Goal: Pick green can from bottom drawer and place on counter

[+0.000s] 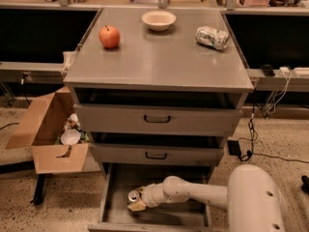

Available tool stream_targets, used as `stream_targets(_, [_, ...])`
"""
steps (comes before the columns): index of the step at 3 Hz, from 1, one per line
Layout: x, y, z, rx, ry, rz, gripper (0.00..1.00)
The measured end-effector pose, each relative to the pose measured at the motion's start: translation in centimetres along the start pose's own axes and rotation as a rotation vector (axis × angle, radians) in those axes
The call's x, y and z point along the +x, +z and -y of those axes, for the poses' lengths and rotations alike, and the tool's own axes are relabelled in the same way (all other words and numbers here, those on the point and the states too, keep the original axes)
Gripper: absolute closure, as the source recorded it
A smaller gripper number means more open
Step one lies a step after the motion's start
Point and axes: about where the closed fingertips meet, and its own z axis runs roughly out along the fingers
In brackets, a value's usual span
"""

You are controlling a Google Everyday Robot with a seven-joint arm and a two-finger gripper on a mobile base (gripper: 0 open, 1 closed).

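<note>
The bottom drawer (159, 216) is pulled open at the base of the grey cabinet. The green can (133, 195) stands on the drawer's floor at the left, only its silver top showing clearly. My white arm reaches in from the lower right, and my gripper (136, 201) is right at the can, its fingers around or against it. The counter (157, 57) is the flat grey top of the cabinet above.
On the counter sit a red apple (109, 36), a white bowl (159, 20) and a dented white-and-green can (212, 36). Two shut drawers with black handles (157, 119) are above the open one. A cardboard box (48, 134) of rubbish stands on the floor at left.
</note>
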Motion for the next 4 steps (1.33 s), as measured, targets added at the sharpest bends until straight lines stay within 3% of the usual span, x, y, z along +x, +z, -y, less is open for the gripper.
stream_targets(1, [-3.9,-5.7,-1.8,0.019,-0.106,0.087,1.0])
stream_targets(2, [-7.9,-14.8,-3.5,0.028,-0.223,0.152,1.0])
stream_targets(3, [-7.3,-14.2,-3.4,0.027,-0.207,0.147,1.0])
stream_targets(4, [-9.4,-16.0,-4.9,-0.001,-0.225,0.162,1.0])
